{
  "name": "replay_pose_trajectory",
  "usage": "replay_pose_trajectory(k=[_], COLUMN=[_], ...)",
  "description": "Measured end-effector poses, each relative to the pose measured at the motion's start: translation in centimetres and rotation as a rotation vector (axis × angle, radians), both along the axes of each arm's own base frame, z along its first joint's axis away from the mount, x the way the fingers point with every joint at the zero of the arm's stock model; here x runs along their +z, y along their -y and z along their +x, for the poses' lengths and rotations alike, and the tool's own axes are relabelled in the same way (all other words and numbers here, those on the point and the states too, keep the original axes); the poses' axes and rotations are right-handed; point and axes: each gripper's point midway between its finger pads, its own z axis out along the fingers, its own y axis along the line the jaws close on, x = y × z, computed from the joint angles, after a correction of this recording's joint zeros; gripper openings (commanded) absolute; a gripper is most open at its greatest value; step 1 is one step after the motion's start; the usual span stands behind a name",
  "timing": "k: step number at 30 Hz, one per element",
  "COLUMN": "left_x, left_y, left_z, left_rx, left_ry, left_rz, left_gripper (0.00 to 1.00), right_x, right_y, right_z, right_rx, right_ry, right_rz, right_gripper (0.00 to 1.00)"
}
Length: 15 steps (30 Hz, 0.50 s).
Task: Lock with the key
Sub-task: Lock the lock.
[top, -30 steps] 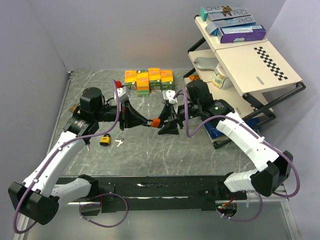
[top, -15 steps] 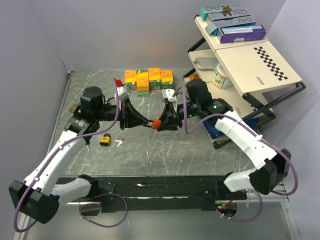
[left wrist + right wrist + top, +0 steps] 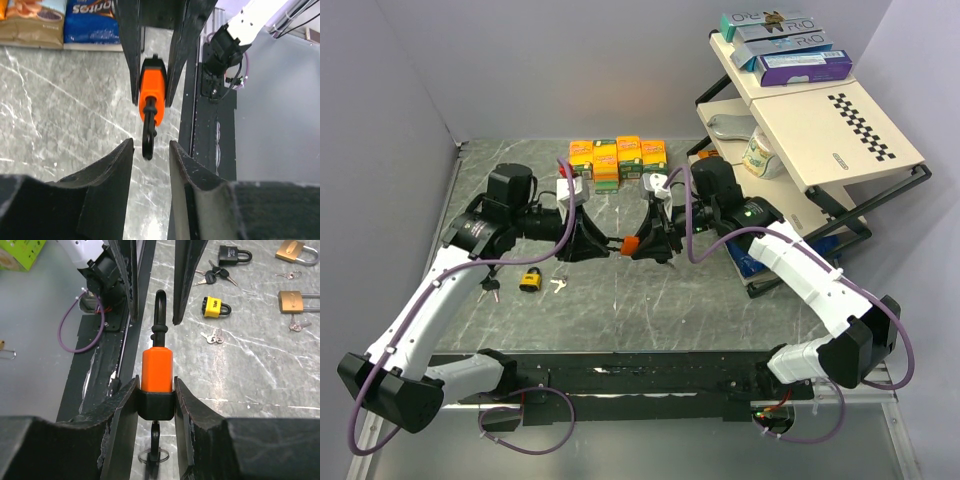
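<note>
Above the middle of the desk (image 3: 650,300) we found the orange padlock (image 3: 157,367) clamped by its body in the right gripper (image 3: 156,386), with what looked like its key (image 3: 155,432) hanging from the underside. Its shackle (image 3: 160,305) pointed into the left gripper (image 3: 150,147), whose fingers stood apart on either side of the loop without touching it. We judged the locking itself to be in hand, and the next move called for the left gripper to close on the shackle and press it squarely home, or to shift to the key, while the right grip held firm.
</note>
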Motion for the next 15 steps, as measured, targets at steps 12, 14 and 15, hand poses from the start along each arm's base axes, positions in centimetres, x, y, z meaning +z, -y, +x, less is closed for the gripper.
replay_pose_trajectory(k=[12,14,15], left_x=[-1.03,-1.01,-0.98], left_y=[-0.25,-0.24,-0.22], left_z=[-0.14,-0.22,-0.25], left_rx=[0.006,0.004,0.002], left_ry=[-0.012,-0.015,-0.017], left_rz=[0.021,0.02,0.018], left_gripper=[0.11,0.1,0.09], right_x=[0.07,0.07,0.07], right_y=[-0.29,-0.3,-0.31], right_z=[-0.28,-0.3,-0.31], right_rx=[0.008,0.008,0.008], right_ry=[0.0,0.0,0.0], right_rz=[0.002,0.002,0.001], right_gripper=[0.0,0.0,0.0])
